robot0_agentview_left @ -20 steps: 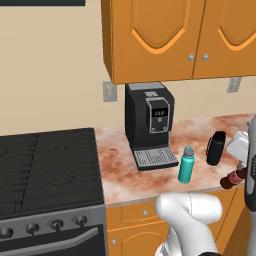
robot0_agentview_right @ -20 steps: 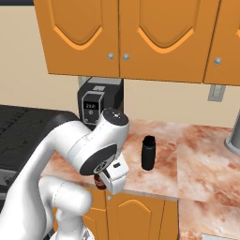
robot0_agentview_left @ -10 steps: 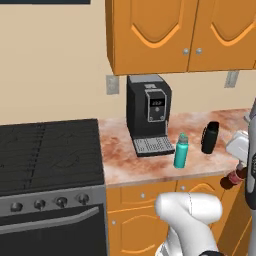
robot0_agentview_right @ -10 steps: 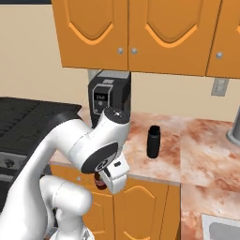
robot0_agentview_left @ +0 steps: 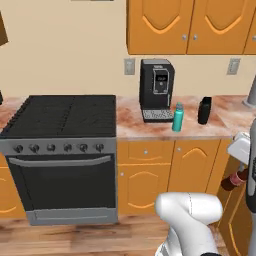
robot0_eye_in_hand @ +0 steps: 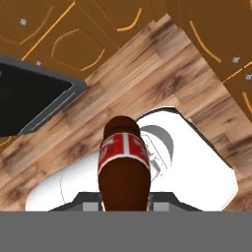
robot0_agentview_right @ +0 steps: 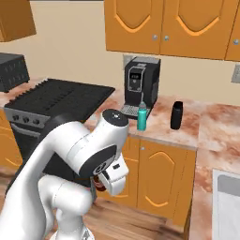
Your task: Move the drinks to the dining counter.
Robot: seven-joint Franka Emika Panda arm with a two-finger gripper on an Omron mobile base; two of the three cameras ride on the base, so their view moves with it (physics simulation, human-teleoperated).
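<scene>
A small dark-brown bottle (robot0_eye_in_hand: pixel 123 167) with a red label sits between my gripper's (robot0_eye_in_hand: pixel 124 198) jaws, which are shut on it, held out over the wooden floor. This bottle (robot0_agentview_left: pixel 231 181) also shows at the right edge of the left base view, in front of the lower cabinet doors, and low beside the arm (robot0_agentview_right: pixel 100 183) in the right base view. The teal bottle (robot0_agentview_left: pixel 177 118) (robot0_agentview_right: pixel 141 116) and the black flask (robot0_agentview_left: pixel 204 110) (robot0_agentview_right: pixel 176 115) stand upright on the marbled worktop by the coffee machine. The dining counter is out of view.
A black coffee machine (robot0_agentview_left: pixel 156 90) stands at the wall behind the teal bottle. A black stove (robot0_agentview_left: pixel 65 116) with an oven is to the left. A grey steel cylinder (robot0_agentview_left: pixel 250 92) is at the far right. Orange cabinets run above and below. A sink (robot0_agentview_right: pixel 227 206) lies at the right.
Both base views have drawn back from the worktop, so the base has driven away from it. The brown bottle stays in my shut gripper. The teal bottle and flask have not moved.
</scene>
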